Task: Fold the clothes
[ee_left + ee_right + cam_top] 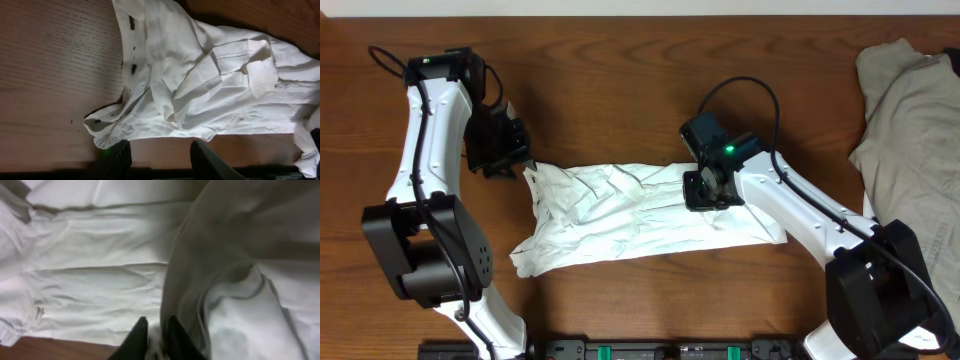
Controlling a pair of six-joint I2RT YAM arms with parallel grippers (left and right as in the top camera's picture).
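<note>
Your white shirt (640, 215) lies crumpled in a long band across the middle of the table (620, 60), running left to right, with its lower left corner sagging toward the near edge. Your left gripper (508, 155) hangs at the shirt's upper left corner, just beside the cloth. In the left wrist view its fingers (210, 162) are partly open over bare wood, with nothing between them and the hem of the shirt (210, 85) just ahead of the tips. You can also see a row of small dark buttons (133, 69) along that edge, next to the wood. Your right gripper (712, 190) sits on the shirt's upper edge, right of the middle, with its arm reaching in from the lower right across the cloth. In the right wrist view its fingers (137, 337) are pressed nearly together on a pinch of white cloth. A fold of the shirt (100, 255) rises steeply on the right side of that view, and flatter, wrinkled cloth spreads to the left. A pile of beige clothes (910, 130) lies at the far right of the table, well apart from the shirt and from both grippers.
</note>
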